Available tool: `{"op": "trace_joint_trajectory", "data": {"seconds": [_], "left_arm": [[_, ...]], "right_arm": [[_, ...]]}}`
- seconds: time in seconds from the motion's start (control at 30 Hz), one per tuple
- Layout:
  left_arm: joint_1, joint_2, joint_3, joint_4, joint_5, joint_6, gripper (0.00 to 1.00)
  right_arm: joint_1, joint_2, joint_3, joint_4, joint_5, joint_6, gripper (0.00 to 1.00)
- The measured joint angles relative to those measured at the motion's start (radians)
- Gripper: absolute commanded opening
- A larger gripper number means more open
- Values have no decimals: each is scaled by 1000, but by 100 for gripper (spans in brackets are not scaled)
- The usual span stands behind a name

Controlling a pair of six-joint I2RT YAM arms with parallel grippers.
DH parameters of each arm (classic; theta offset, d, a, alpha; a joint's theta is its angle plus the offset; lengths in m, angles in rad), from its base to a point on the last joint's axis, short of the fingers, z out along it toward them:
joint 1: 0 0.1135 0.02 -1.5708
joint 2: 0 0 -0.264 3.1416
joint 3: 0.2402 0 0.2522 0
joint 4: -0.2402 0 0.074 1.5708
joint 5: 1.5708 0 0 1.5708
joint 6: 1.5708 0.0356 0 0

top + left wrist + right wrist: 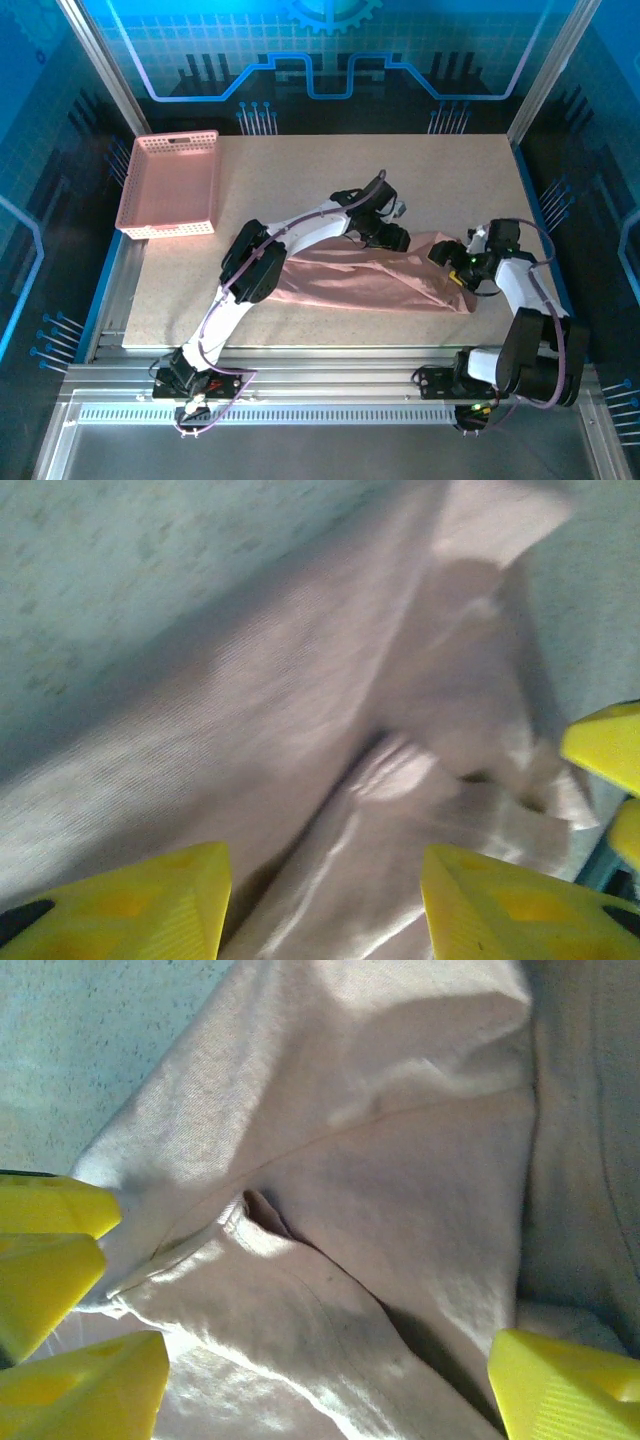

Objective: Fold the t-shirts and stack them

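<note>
One dusty-pink t-shirt lies crumpled in a long band across the middle of the table. My left gripper hovers over its far right part, jaws apart, with loose folds of cloth below and between the yellow fingers. My right gripper stands over the shirt's right end, also open, and a hemmed fold runs between its fingers. The two grippers are close together. Each wrist view catches the other gripper's yellow fingertips at its edge. No chest print is visible.
A pink plastic lattice basket sits at the table's far left corner. Bare tabletop stretches behind the shirt and to its left front. Metal frame posts flank the back corners.
</note>
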Motion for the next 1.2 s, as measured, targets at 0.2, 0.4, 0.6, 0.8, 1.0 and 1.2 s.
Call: {"op": "trace_joint_trajectory", "data": {"seconds": [0.2, 0.4, 0.6, 0.8, 1.0, 1.2], "left_arm": [[64, -69, -158, 11, -45, -37, 53], [105, -150, -286, 39, -71, -51, 54], [100, -180, -332, 62, -76, -52, 53], [100, -190, -348, 84, -75, -60, 53], [100, -193, -355, 93, -75, -77, 52], [103, -200, -379, 107, -75, -77, 51]], "right_arm": [[100, 113, 27, 77, 5, -24, 60], [188, 226, 105, 122, 61, -58, 54], [221, 283, 153, 148, 95, -90, 45], [243, 291, 154, 148, 116, -120, 33], [248, 291, 159, 135, 122, -137, 20], [259, 284, 159, 121, 121, -150, 10]]}}
